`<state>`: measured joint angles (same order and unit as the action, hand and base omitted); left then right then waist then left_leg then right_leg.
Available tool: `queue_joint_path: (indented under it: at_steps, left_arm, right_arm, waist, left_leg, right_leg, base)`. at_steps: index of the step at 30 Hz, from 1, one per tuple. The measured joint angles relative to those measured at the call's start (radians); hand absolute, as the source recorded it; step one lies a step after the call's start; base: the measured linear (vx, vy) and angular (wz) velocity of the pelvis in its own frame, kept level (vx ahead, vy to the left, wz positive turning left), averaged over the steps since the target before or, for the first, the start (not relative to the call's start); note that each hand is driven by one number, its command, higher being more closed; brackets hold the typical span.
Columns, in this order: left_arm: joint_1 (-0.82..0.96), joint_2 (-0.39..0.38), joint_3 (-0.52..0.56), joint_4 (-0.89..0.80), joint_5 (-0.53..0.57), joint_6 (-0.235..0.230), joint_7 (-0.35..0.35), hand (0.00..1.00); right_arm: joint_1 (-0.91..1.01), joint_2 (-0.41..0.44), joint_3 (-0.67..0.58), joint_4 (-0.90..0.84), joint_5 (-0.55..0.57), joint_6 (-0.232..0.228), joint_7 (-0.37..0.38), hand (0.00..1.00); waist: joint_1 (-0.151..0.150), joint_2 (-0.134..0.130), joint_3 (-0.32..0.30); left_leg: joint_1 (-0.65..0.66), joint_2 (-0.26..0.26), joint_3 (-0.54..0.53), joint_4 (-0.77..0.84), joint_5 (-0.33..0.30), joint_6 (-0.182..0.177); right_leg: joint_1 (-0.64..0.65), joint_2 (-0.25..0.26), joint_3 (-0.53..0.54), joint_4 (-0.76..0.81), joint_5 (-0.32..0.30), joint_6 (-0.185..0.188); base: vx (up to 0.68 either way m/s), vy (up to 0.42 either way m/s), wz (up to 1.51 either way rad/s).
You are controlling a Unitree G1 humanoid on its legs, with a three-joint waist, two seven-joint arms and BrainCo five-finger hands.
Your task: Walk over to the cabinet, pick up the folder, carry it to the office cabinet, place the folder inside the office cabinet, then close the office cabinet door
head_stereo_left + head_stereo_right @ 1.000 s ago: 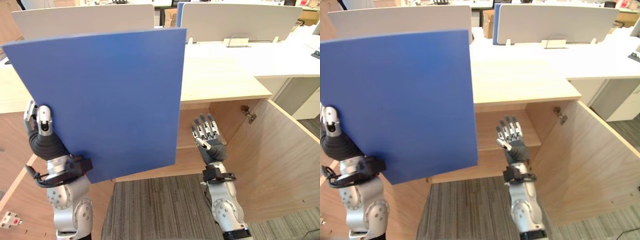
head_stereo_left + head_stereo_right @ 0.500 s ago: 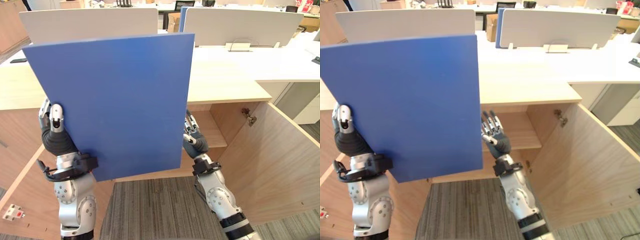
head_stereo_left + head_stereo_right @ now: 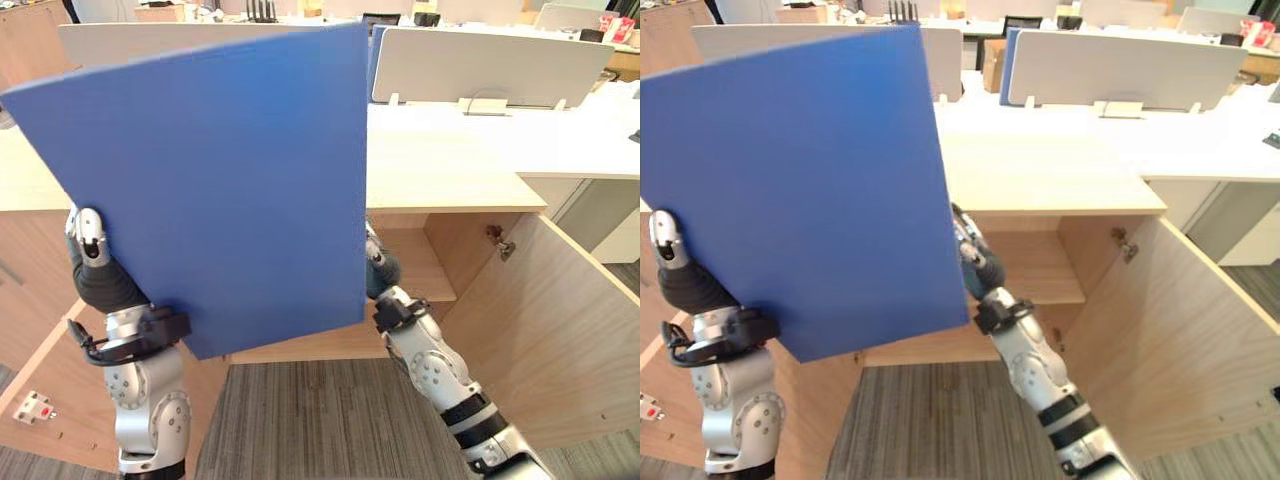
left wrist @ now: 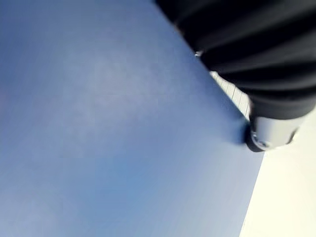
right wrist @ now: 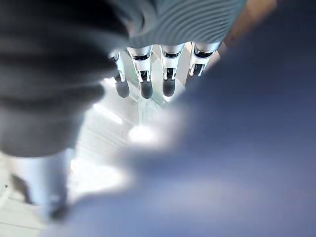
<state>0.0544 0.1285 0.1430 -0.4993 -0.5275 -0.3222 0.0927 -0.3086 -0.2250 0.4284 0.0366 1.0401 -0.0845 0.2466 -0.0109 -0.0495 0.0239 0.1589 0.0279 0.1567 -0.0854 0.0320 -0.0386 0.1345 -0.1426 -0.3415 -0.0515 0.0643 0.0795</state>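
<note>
The screw-dotted silver-grey left arm and right arm end in dark ribbed covers, the left robot hand and right robot hand in silver, dark-tipped fingers.

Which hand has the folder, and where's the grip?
Left hand holds the folder by its lower left edge, thumb on the front face. Right hand, fingers straight, is behind the right edge; contact cannot be told.

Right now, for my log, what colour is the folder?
Plain blue folder; left eye view shows it best.
</note>
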Motion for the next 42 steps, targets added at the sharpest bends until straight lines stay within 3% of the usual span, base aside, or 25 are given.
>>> queue_joint_path:
  at_steps: [9,18,28,34,42]
  left_arm:
    - [0.0,0.013,-0.011,0.0,0.014,0.008,-0.002,1.0]
    - [0.009,-0.009,-0.01,0.001,0.052,0.029,-0.016,1.0]
    - [0.012,-0.045,0.041,0.001,0.089,0.031,-0.012,1.0]
    - [0.038,-0.065,0.059,0.001,0.111,0.031,-0.002,1.0]
    - [0.041,-0.085,0.067,0.0,0.144,0.031,0.011,1.0]
  right_arm:
    - [-0.015,0.002,-0.026,-0.002,-0.018,0.008,0.005,0.0]
    - [0.033,0.044,-0.27,-0.046,-0.227,-0.01,-0.073,0.0]
    - [0.064,0.094,-0.402,-0.096,-0.434,-0.033,-0.158,0.0]
    - [0.07,0.132,-0.45,-0.144,-0.554,-0.057,-0.217,0.0]
    - [0.116,0.171,-0.446,-0.205,-0.573,-0.058,-0.214,0.0]
  waist:
    - [0.002,0.0,-0.002]
    - [0.0,0.0,-0.002]
    - [-0.003,0.0,-0.002]
    - [-0.007,0.001,-0.002]
    - [-0.007,0.002,0.0]
  left_leg:
    - [-0.002,-0.001,-0.001,0.0,0.006,0.001]
    - [-0.001,-0.001,0.0,0.0,0.006,0.002]
    - [0.0,-0.001,0.0,0.0,0.006,0.002]
    - [0.0,-0.001,0.0,0.0,0.006,0.002]
    - [0.0,0.0,0.003,0.0,0.006,0.002]
  right_leg:
    - [-0.006,-0.002,0.001,0.008,0.0,0.0]
    - [-0.005,-0.002,0.001,0.008,0.0,0.0]
    - [-0.004,-0.002,0.001,0.008,0.0,0.0]
    - [-0.004,-0.002,0.001,0.006,0.0,0.0]
    - [-0.004,-0.002,0.004,0.006,0.0,0.0]
  base:
    - [-0.05,0.009,0.0]
    - [-0.02,0.005,0.0]
    - [0.0,0.0,0.0]
    - [0.0,0.0,0.0]
    - [0.0,0.0,0.0]
